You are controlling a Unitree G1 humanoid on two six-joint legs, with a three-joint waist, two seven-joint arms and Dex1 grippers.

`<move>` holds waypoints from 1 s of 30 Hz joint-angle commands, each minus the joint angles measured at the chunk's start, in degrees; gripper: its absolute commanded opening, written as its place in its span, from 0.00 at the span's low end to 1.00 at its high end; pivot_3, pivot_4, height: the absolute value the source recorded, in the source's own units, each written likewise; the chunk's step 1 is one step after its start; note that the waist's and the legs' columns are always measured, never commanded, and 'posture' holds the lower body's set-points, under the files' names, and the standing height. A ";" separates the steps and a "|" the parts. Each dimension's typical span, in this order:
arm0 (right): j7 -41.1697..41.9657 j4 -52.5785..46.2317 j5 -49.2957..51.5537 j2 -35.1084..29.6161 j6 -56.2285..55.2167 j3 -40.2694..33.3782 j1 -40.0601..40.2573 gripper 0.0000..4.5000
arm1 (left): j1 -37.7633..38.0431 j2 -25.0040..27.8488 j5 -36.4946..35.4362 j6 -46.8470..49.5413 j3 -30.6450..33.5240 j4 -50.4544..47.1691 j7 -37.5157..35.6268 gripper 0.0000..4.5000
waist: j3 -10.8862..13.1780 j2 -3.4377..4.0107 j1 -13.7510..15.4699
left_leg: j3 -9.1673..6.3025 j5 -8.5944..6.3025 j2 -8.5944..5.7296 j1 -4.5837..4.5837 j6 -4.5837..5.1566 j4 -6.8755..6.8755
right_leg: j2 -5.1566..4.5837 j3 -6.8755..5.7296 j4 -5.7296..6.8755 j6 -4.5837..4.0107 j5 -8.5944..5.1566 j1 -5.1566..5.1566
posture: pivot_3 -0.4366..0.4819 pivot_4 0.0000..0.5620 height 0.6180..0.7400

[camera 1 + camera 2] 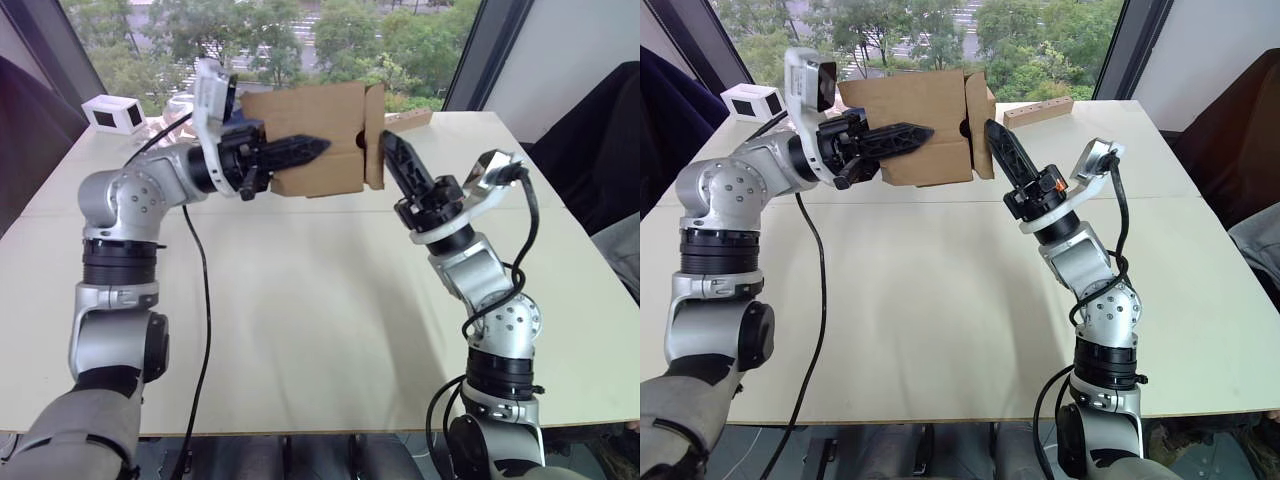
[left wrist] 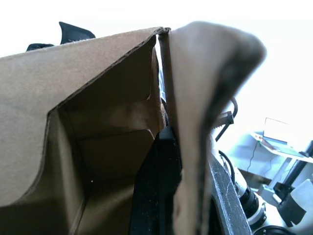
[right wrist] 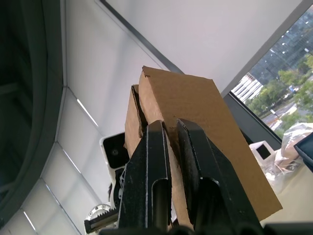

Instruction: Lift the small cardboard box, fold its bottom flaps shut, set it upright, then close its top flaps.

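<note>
The small cardboard box (image 1: 315, 135) hangs in the air over the far part of the table, long side level, flaps at both ends. My left gripper (image 1: 300, 150) is shut on its front wall from the left; in the left wrist view one black finger (image 2: 156, 186) lies inside the open box and the wall runs between the two. My right gripper (image 1: 388, 148) is shut and points up at the box's right end, fingertips against the upright end flap (image 1: 374, 135). In the right wrist view its fingers (image 3: 156, 161) lie close together in front of that flap (image 3: 195, 103).
The pale table (image 1: 320, 320) stretches wide below the box. A small white box (image 1: 113, 115) sits at the back left, and a long tan block (image 1: 1038, 111) lies at the back right behind the right gripper. A person in dark clothes (image 1: 600, 130) is at the right edge.
</note>
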 commanded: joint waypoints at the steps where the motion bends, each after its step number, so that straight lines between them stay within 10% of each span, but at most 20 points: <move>1: -0.15 -2.39 -0.17 0.68 -0.52 0.97 -0.95 0.08 | -0.52 -0.35 -1.74 -0.44 1.83 -2.13 0.11 0.00 | 0.00 0.00 -0.03 | 0.00 0.00 0.00 0.00 0.00 0.00 | 0.00 0.00 0.00 0.00 0.00 0.00 | 0.48 0.27 1.00; 30: -2.97 -6.85 8.54 5.57 1.05 3.72 0.78 0.08 | -2.01 -1.34 -1.95 -0.38 3.42 -0.16 -0.39 0.00 | 0.00 0.01 -0.03 | -0.01 0.01 0.00 0.00 -0.01 -0.01 | 0.00 0.00 0.00 0.00 0.00 -0.01 | 0.48 0.27 1.00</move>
